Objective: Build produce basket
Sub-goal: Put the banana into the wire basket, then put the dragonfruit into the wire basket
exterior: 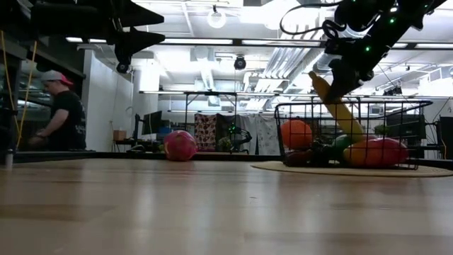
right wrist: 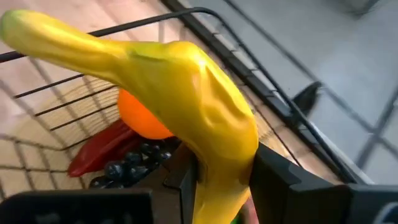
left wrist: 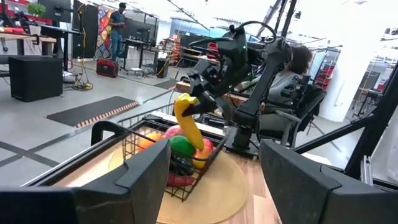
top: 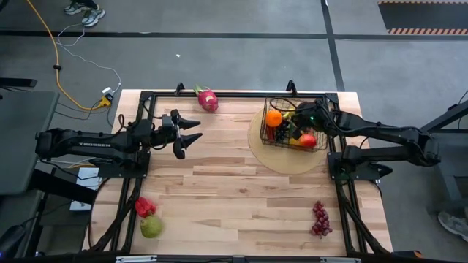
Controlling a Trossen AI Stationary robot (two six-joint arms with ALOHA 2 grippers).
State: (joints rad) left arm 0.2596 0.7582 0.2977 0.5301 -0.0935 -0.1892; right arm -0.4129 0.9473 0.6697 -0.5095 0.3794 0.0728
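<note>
Right gripper clamps the yellow banana over the basket; left gripper hangs open

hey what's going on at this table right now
The right gripper holds a banana upright in the wire basket, which already has an orange and other produce inside. The left gripper hangs open and empty above the table. A dragon fruit, grapes, a red pepper and a pear lie outside the basket.

1. a flat round tan disc lies on the wooden table.
2. a yellow cable runs across the grey floor.
3. a person in a red cap stands beyond the table.
</note>
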